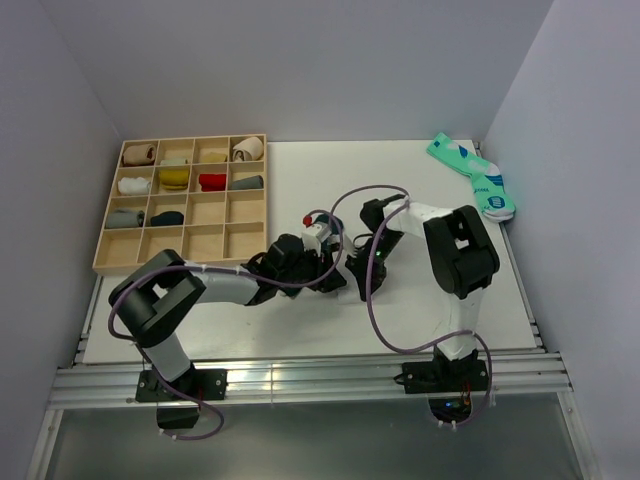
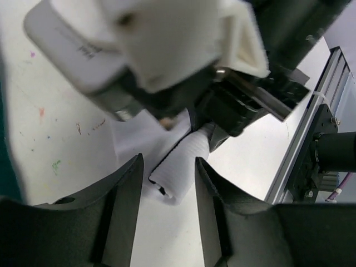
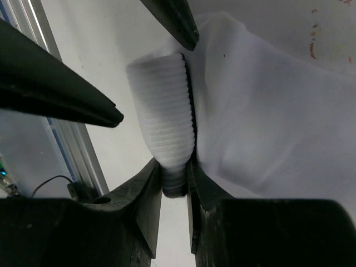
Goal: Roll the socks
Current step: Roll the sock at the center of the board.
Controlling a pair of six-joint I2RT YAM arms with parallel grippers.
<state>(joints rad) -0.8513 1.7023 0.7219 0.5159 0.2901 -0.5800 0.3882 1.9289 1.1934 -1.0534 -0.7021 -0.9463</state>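
**Fingers.** The right fingers (image 3: 147,194) are narrow and clamped on the lower end of the ribbed cuff (image 3: 164,111) of the white sock (image 3: 250,128). The fabric is squeezed to a thin neck between them. The left fingers (image 2: 125,200) stand moderately wide and straddle the other end of the same cuff. In the right wrist view one left tip touches the top of the cuff and the other is apart from it. They hold nothing.

**Work piece.** The cuff is bunched into a short upright tube with a thin black line along its edge. The rest of the white sock lies flat on the desk (image 2: 55,100) beside the tube, loosely wrinkled and not wound. A dark green strip at the left margin of the left wrist view is probably the dark green sock (image 2: 3,128). Its position relative to the white one cannot be told. Both arms meet at mid-desk in the top view.

**Step in hand.** Judged as the start of the roll. The first turn is formed at the cuff, and the body of the sock is not yet taken up.

**Next move calls for:**
1. The left fingers close on the free end of the cuff, so that both ends are gripped.
2. The right fingers then let go of the cuff at once.
3. The left grip holds firm, because a slip would let the first turn unwind.

**Surroundings.** The wooden tray (image 1: 100,262) at the far left holds rolled socks in several compartments. A mint-green pair (image 1: 470,175) lies at the far right corner, well apart.
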